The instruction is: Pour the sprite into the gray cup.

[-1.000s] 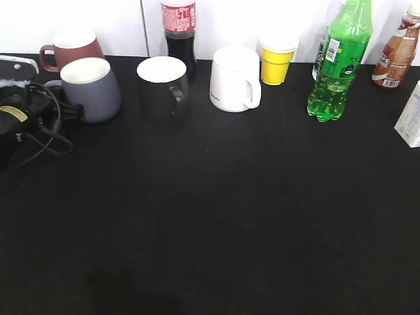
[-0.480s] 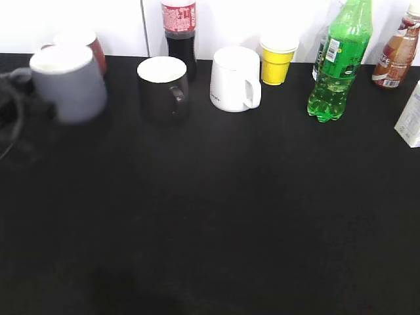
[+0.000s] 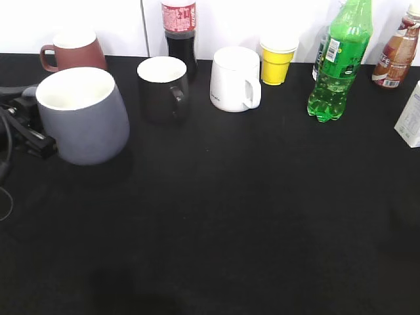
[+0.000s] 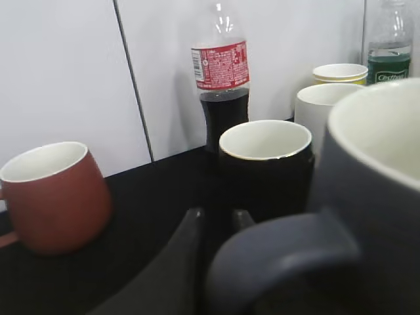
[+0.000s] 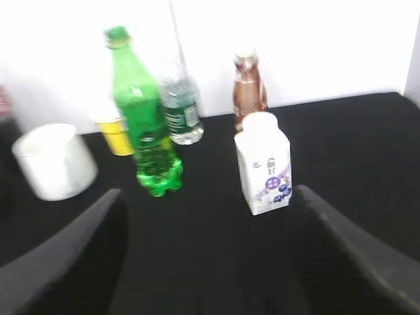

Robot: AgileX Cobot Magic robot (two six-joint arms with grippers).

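- Now the left hand holds the gray cup (image 3: 84, 125) in the air over the left side of the black table (image 3: 230, 216), upright with its white inside showing, in front of the reddish-brown mug (image 3: 71, 50) and left of the black mug (image 3: 163, 86).
- At the far left edge of the exterior view, the left hand (image 3: 29, 128) reaches in and meets the gray cup at its handle side; dark cables hang beside it.
- From the left wrist view, the gray cup (image 4: 367, 197) fills the right foreground, its loop handle right at a dark finger (image 4: 174, 269); the hand looks clamped on the handle, though the second finger is hidden.
- Behind it in that view stand the black mug (image 4: 266, 164), the reddish-brown mug (image 4: 52, 193) and the cola bottle (image 4: 222, 92) with its red label.
- Farther right, the sprite (image 3: 340, 62) stands upright near the back of the table, well apart from the gray cup, right of the white mug (image 3: 235, 79) and the yellow cup (image 3: 277, 60).
- From the right wrist view, the right hand (image 5: 207, 262) has its two dark fingers (image 5: 72, 256) spread wide apart and holds nothing.
- Ahead of it, blurred, stand the sprite (image 5: 141, 125), a small white carton (image 5: 264, 164), a brown drink bottle (image 5: 249, 88) and a clear bottle (image 5: 180, 111) just behind the sprite.
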